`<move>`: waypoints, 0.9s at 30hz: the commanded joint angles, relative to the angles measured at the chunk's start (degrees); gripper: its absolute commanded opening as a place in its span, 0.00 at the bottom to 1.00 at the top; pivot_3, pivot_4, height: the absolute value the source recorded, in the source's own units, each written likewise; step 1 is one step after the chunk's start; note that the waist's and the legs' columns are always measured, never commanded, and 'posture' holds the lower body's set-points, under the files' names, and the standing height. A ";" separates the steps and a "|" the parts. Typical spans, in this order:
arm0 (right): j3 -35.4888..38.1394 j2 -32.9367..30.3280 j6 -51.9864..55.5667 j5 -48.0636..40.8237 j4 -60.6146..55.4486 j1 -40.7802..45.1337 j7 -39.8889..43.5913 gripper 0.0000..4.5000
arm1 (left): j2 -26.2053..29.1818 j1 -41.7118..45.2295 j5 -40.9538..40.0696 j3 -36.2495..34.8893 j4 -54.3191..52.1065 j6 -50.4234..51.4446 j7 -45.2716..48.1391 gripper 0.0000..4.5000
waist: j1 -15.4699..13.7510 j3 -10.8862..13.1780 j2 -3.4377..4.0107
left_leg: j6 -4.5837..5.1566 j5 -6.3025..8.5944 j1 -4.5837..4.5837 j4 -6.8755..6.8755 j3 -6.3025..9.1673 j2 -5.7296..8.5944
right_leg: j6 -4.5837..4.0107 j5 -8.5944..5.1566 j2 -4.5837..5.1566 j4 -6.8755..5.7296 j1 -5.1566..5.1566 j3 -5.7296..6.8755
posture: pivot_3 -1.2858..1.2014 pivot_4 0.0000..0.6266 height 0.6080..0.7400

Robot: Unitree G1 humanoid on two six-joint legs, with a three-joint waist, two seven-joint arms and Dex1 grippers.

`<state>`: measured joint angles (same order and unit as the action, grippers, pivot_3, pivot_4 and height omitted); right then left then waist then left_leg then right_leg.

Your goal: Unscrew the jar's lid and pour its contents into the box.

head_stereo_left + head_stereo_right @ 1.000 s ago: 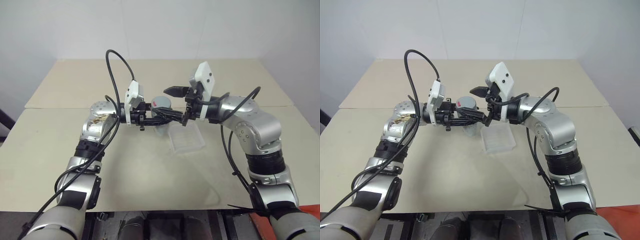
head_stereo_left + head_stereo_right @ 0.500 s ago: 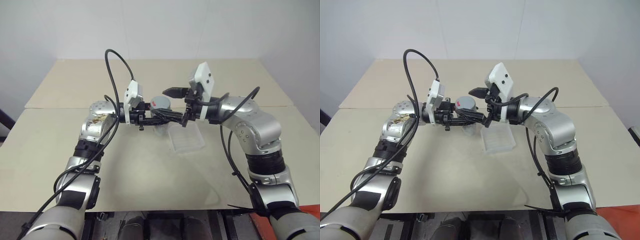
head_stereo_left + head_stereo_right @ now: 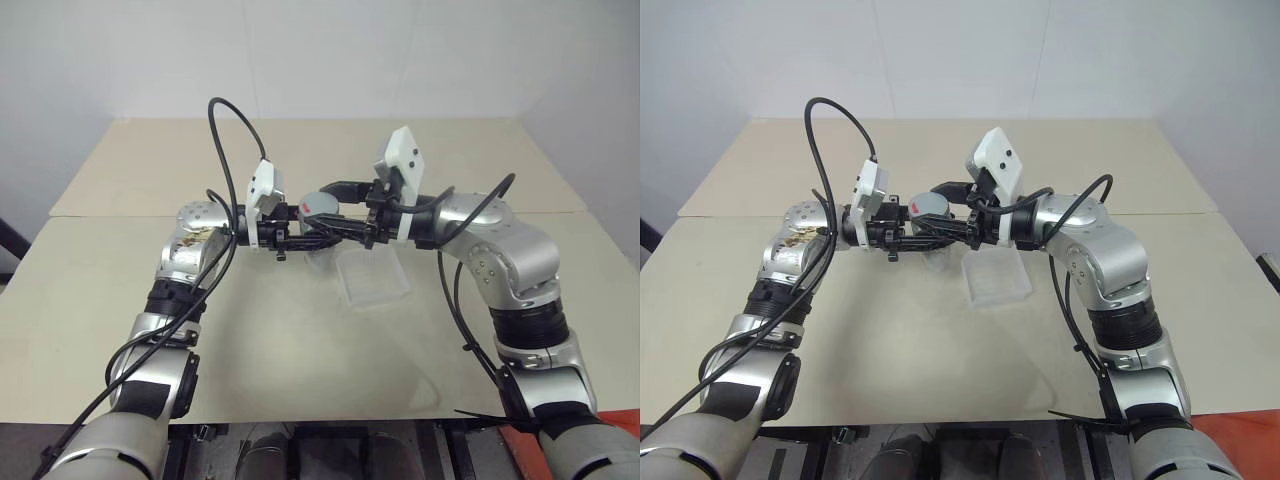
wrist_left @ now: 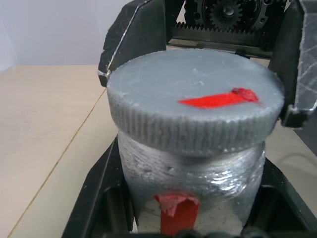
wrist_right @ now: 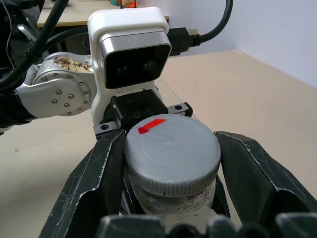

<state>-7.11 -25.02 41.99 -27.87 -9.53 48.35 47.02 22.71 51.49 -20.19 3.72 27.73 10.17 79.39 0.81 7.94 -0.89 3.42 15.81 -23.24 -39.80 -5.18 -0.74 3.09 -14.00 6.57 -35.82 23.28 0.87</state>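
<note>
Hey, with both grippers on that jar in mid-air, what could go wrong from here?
1. The right gripper clamps the lid by its rim alone; it may slip when twisting.
2. The jar, held up by the left gripper, could turn along with the lid.
3. The box lies off to the side below, so contents shaken loose could land on the table.

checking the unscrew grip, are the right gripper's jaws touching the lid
Touching. In the left wrist view the right gripper has its jaws pressed against both sides of the lid's ribbed edge, no gap showing, with the jar below it.
</note>
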 commanded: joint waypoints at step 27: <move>13.24 -10.70 -3.72 4.26 -0.87 -13.14 -7.37 0.61 | 2.19 -0.03 -0.35 -1.95 -1.53 -1.76 -0.87 0.46 | -0.62 0.00 0.01 | 0.01 0.01 -0.06 0.01 0.01 0.01 | 0.00 0.00 0.02 0.05 0.01 0.01 | 0.52 0.24 1.00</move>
<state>2.83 -34.55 41.52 -24.66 -8.29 35.41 40.98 24.77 49.83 -19.42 3.04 27.06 8.98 79.06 0.19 7.94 -0.89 3.43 15.81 -23.29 -39.78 -5.19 -0.74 3.09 -14.00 6.59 -35.78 23.31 0.86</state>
